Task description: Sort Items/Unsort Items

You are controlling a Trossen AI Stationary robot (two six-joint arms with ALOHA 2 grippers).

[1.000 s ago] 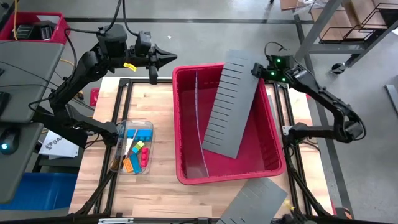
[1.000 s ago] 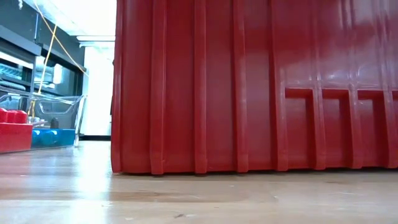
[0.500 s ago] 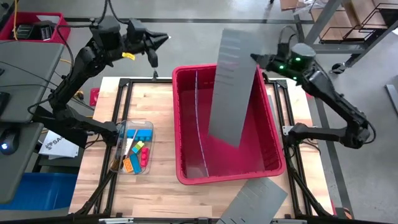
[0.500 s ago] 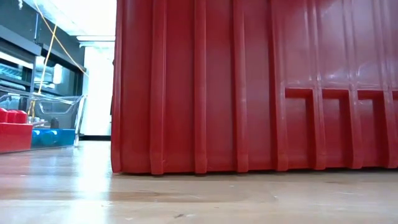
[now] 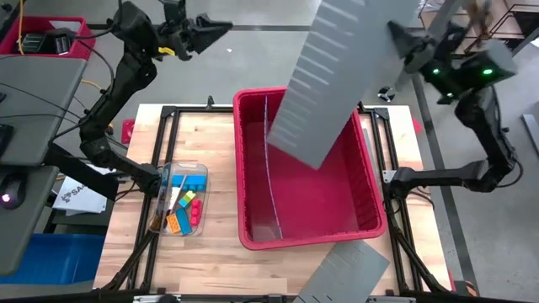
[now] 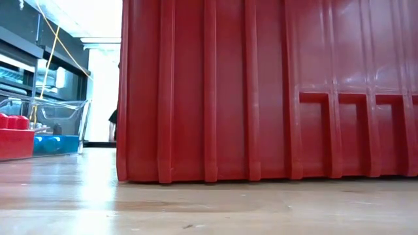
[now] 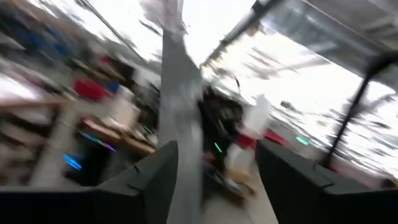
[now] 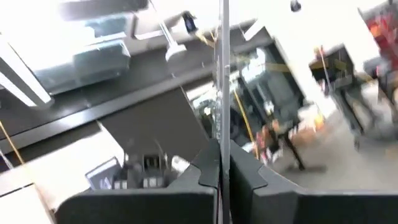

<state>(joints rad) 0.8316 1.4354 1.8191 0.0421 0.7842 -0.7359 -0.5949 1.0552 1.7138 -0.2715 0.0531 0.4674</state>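
The items, small coloured blocks and a dark stick, lie in a clear tub (image 5: 178,209) on the table's left; the low view shows red and blue blocks (image 6: 16,140) there. My right gripper (image 5: 402,44) is high over the table's far right, shut on a grey slotted divider panel (image 5: 337,80) that slants over the red bin (image 5: 370,215). My left gripper (image 5: 221,27) is up beyond the table's far left corner, open and holding nothing; its wrist view shows the fingers apart (image 7: 214,180), with the panel edge-on (image 7: 180,118) ahead. My right gripper pinches the panel's long right edge near its upper end (image 5: 389,35) between its two fingers, coming from the table's right. In its wrist view the panel runs edge-on as a thin line (image 8: 220,124) out of the shut fingertips (image 8: 205,171). The panel hangs slanted, with its lower end (image 5: 307,156) over the bin.
A second grey divider panel (image 5: 341,273) lies at the table's near edge, right of centre. The red bin fills the table's middle and right and blocks most of the low view (image 6: 261,91). Bare wood shows left of the bin and near the front (image 5: 210,252).
My right gripper has risen a long way and gone toward the table's far right, tipping upward. The divider, which leaned inside the bin against its far rim, has come up with it and now hangs over the bin. My left gripper has gone up and toward the far edge, rolling.
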